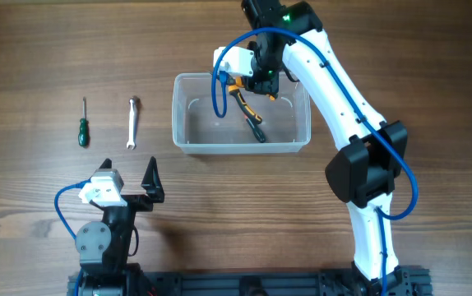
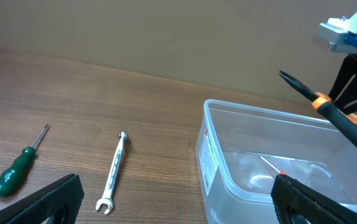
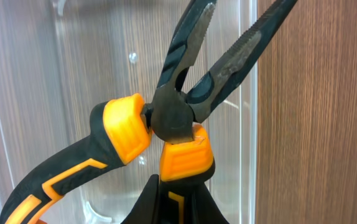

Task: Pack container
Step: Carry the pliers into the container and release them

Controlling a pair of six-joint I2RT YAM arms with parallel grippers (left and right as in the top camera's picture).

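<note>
Container [image 1: 240,149] lies open beneath pliers [image 1: 251,117] held by right end effector [image 1: 261,80].

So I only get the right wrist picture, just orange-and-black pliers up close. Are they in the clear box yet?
Observer: Over it. The right gripper holds the pliers tilted above the container; whether they touch its floor, I cannot tell.
Visitor: Anything else waiting to go in?
Observer: A green screwdriver and a wrench lie on the table, left of the container.
Visitor: And the other arm?
Observer: The left gripper is open and empty.
</note>
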